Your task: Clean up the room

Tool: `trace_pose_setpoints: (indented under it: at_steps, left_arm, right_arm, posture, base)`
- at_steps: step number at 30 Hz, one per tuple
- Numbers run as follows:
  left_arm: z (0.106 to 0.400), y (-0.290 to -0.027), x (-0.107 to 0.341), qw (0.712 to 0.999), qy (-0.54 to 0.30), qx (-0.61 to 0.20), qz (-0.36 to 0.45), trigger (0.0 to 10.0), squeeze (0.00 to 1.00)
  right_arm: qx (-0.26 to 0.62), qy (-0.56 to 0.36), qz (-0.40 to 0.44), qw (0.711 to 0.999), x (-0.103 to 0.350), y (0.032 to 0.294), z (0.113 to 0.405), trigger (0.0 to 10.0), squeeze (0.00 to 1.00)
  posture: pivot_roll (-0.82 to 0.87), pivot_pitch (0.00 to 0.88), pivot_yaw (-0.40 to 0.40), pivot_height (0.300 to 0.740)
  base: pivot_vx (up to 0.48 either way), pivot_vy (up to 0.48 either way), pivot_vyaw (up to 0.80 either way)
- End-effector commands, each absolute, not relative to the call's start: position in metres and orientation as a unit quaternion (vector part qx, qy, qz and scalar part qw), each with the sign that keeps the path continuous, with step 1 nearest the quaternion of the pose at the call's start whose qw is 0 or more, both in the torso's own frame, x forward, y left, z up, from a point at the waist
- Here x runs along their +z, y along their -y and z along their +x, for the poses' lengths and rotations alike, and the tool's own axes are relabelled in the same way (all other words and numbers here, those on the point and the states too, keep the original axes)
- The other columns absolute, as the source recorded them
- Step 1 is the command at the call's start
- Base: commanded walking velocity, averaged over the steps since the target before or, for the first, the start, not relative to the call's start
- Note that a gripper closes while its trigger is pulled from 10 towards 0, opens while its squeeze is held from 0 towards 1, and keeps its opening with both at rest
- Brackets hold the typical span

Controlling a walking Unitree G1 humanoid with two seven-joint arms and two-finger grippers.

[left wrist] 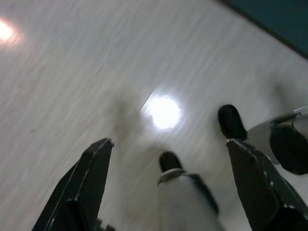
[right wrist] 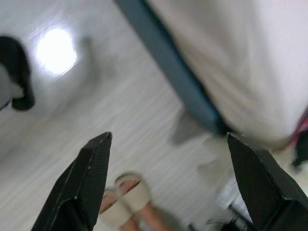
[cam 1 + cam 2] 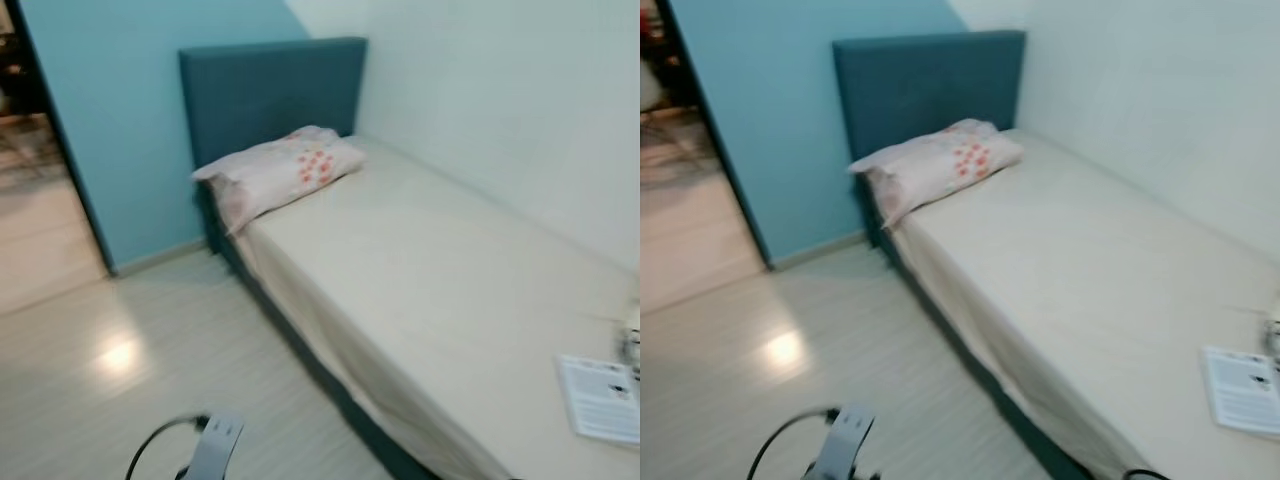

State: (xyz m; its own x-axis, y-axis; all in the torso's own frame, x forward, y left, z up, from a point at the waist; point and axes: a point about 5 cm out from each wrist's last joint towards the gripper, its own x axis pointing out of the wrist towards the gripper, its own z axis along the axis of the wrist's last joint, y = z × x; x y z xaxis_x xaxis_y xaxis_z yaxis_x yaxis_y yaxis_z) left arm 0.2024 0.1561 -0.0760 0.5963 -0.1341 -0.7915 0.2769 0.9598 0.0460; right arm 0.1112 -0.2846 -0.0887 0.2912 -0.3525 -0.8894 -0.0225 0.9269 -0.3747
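Observation:
A single bed point(image 3: 430, 270) with a cream sheet runs along the white wall. At its head a pillow point(image 3: 280, 170) with orange flowers leans by the teal headboard point(image 3: 270, 90). On the near right of the sheet lies a white printed booklet point(image 3: 603, 398), with a small blurred object point(image 3: 632, 340) just beyond it. My left arm point(image 3: 214, 447) hangs low over the floor beside the bed. Over bare floorboards, my left gripper point(image 1: 169, 142) is open and holds nothing. My right gripper point(image 2: 169, 136) is open too, above the floor by the bed's teal base point(image 2: 168, 67).
An open doorway point(image 3: 40, 200) stands at the far left past the blue wall. Pale wood floor point(image 3: 150, 340) lies between door and bed. A person's foot in a beige slipper point(image 2: 126, 196) is on the floor under my right gripper. My own legs point(image 1: 185, 192) show below the left gripper.

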Motion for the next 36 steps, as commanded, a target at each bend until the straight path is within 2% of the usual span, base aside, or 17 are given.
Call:
trace_pose_setpoints:
  at_steps: [1, 10, 28, 33, 36]
  left_arm:
    - [0.204, -0.152, -0.075, 0.891, -0.431, -0.121, 0.07, 10.0, 0.0]
    - [0.206, -0.146, -0.073, 0.896, -0.422, -0.133, 0.04, 10.0, 0.0]
    - [0.21, -0.145, -0.07, 0.9, -0.412, -0.137, 0.03, 10.0, 0.0]
    - [0.208, -0.157, -0.073, 0.895, -0.422, -0.112, 0.089, 10.0, 0.0]
    - [0.208, -0.174, -0.072, 0.89, -0.425, -0.078, 0.146, 10.0, 0.0]
  right_arm:
    - [-0.114, -0.584, -0.159, 0.788, -0.088, 0.285, 0.113, 10.0, 0.0]
    - [-0.129, -0.568, -0.138, 0.801, -0.088, 0.28, 0.119, 10.0, 0.0]
    - [-0.14, -0.549, -0.1, 0.818, -0.088, 0.272, 0.128, 10.0, 0.0]
    - [-0.131, -0.544, -0.078, 0.825, -0.089, 0.266, 0.13, 10.0, 0.0]
    - [-0.119, -0.534, -0.054, 0.836, -0.089, 0.258, 0.136, 10.0, 0.0]
  posture:
    - [0.11, 0.0, -0.031, 0.731]
    - [0.11, 0.0, -0.034, 0.731]
    - [0.11, 0.0, -0.025, 0.731]
    - [0.11, 0.0, -0.025, 0.731]
    - [0.11, 0.0, -0.029, 0.731]
  base:
    - [0.0, 0.0, -0.77]
    - [0.0, 0.0, -0.77]
    - [0.0, 0.0, -0.77]
    - [0.0, 0.0, -0.77]
    - [0.0, 0.0, -0.77]
